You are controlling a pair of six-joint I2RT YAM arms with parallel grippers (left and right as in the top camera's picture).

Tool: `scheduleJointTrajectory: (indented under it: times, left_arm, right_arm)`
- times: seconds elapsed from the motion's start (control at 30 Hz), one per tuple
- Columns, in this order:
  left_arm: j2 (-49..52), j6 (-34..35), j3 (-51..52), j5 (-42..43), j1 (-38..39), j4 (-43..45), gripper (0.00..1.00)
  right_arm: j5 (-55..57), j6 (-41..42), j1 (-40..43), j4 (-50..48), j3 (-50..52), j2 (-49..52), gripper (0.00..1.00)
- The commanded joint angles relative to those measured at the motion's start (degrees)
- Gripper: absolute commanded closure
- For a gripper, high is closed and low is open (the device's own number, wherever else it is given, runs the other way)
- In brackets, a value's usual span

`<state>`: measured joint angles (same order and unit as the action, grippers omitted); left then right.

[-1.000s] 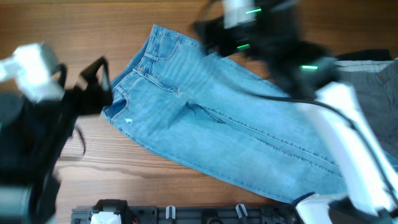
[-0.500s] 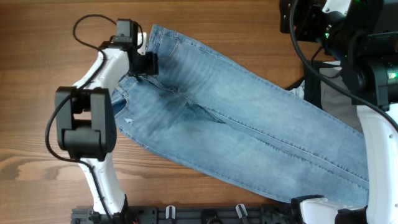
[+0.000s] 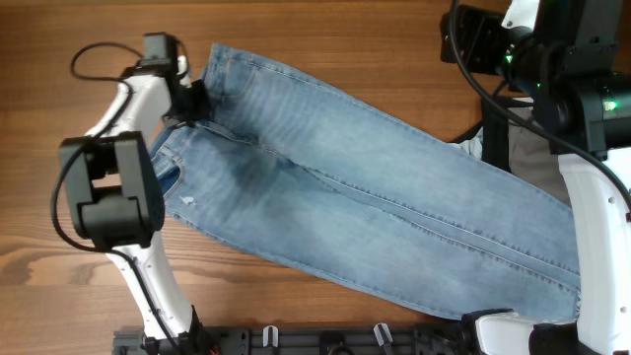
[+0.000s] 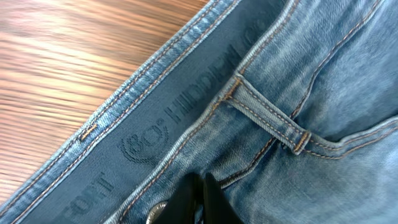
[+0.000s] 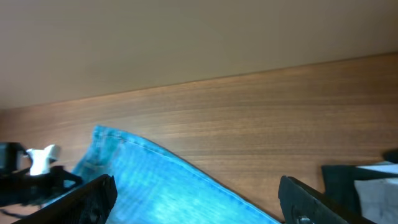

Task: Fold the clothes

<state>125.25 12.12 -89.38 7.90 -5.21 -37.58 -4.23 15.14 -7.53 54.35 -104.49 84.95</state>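
The light-blue jeans point(image 3: 394, 197) lie flat and slant from the waist at upper left to the hems at lower right. A small white rip point(image 3: 187, 200) shows near a pocket. My left gripper point(image 3: 192, 99) sits on the waistband. In the left wrist view it point(image 4: 202, 186) is shut, pinching denim point(image 4: 298, 93) beside the metal button point(image 4: 155, 214). My right gripper point(image 3: 455, 44) hangs high over the table's far right, away from the jeans. Its fingers point(image 5: 93, 193) stand wide open with nothing between them, and the jeans point(image 5: 155, 180) are far below.
A grey garment point(image 3: 527, 148) and a black garment point(image 3: 475, 133) lie at the right edge, partly under the right arm. The arms' base rail point(image 3: 325, 340) runs along the front edge. Bare wood point(image 3: 345, 39) shows beyond the jeans.
My left arm swung in onto the waistband, its jaws closed on the denim, and it drew the waist a little to the left. The right arm moved off the jeans to the far right.
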Motion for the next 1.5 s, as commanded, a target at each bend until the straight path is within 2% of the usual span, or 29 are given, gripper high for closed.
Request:
scheduleJointTrajectory:
  times: [0.0, 0.07, 0.2, 0.23, 0.3, 0.43, 0.57, 0.67, 0.87, 0.97, 1.03, 1.2, 1.33, 1.4, 1.47]
  left_arm:
    - [6.8, -0.7, 4.8, -9.4, -4.4, -4.1, 0.96]
    - [6.8, 2.9, 5.0, -17.6, -6.5, -6.9, 0.96]
    - [6.7, 9.0, 5.0, -23.9, -16.5, -11.0, 0.96]
    - [6.6, 9.4, 5.0, -24.5, -21.4, -11.8, 0.96]
    - [6.2, 10.1, 5.0, -24.5, -26.6, -12.5, 0.96]
    - [2.6, 9.8, 5.0, -21.4, -31.9, -13.5, 0.96]
    - [-5.9, -0.1, 5.0, -16.5, -28.4, -13.1, 0.96]
    - [-15.2, -5.2, 5.0, -12.9, -20.9, -15.4, 0.96]
    - [-18.3, -7.4, 6.8, -0.5, -8.0, -19.5, 0.96]
    - [-18.2, -7.4, 13.7, 0.2, -3.1, -15.8, 0.96]
    - [-18.1, -7.0, 20.3, 0.3, -0.5, -10.3, 0.96]
    - [-17.4, -2.3, 30.4, -0.4, -0.3, 4.2, 0.96]
    - [-13.6, 2.3, 32.7, -10.1, -6.4, 12.2, 0.96]
    - [-11.8, 3.8, 32.7, -14.0, -12.8, 15.0, 0.96]
    - [-11.9, 3.8, 31.9, -13.9, -21.3, 16.5, 0.96]
  right_arm:
    - [2.3, -0.2, 0.4, 0.3, -0.5, 0.5, 0.12]
    - [2.3, -0.2, 0.4, 1.0, -0.5, 0.5, 0.12]
    - [2.3, -0.5, 0.4, 3.4, -0.5, 0.7, 0.11]
    - [2.3, -1.4, 0.4, 5.4, -0.5, 1.0, 0.11]
    - [2.3, -1.4, 0.4, 9.0, -0.4, 1.9, 0.13]
    - [1.7, 0.3, 0.4, 14.8, -0.4, 6.0, 0.15]
    - [-2.5, -0.2, 0.4, 13.3, -0.4, 10.1, 0.16]
    - [-7.3, -2.7, 0.4, 10.8, -0.4, 10.9, 0.14]
    - [-8.1, -2.9, 0.4, 11.5, 0.2, 12.5, 0.12]
    - [-9.4, -3.0, 0.4, 11.6, 0.4, 13.6, 0.12]
    - [-9.4, -3.0, 0.4, 11.6, 0.4, 14.2, 0.12]
    - [-9.4, -3.1, 0.4, 9.1, 2.9, 14.3, 0.09]
    - [-9.4, -3.2, 0.4, 9.3, 3.8, 15.3, 0.08]
    - [-9.4, -3.2, 0.3, 9.6, 4.1, 16.6, 0.08]
    - [-9.4, -3.2, 0.0, 9.9, 5.1, 18.1, 0.08]
